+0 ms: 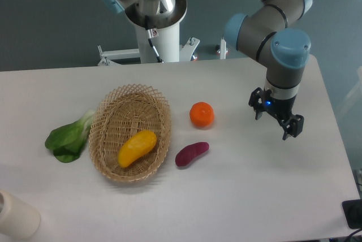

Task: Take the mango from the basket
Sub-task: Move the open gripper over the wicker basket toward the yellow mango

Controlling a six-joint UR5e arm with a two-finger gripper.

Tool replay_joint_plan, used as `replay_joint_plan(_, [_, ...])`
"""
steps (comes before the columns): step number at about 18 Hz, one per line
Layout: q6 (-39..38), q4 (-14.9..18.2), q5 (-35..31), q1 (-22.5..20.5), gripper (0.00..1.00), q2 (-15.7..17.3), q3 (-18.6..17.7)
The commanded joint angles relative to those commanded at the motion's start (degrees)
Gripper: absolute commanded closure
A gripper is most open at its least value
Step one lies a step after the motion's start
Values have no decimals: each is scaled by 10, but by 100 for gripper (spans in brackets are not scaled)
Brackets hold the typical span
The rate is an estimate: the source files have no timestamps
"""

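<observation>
The mango (137, 147) lies in the basket (133, 92), flanked by leafy greens (69, 137) and a purple vegetable (192, 154). An orange (202, 114) sits nearby. The gripper (275, 122) hangs spread, empty.

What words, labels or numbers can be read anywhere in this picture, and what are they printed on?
None can be read here.
The mango, the basket and the gripper carry no print that shows.
The orange fruit, the purple vegetable and the leafy green are bare too.
The blue glow on the arm's wrist is a light, not a sign.
</observation>
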State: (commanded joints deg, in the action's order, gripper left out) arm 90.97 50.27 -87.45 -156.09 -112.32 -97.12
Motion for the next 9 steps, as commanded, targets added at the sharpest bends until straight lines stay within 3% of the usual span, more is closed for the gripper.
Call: replay_joint_plan(9, [-4, 3, -6, 27, 0, 6, -11])
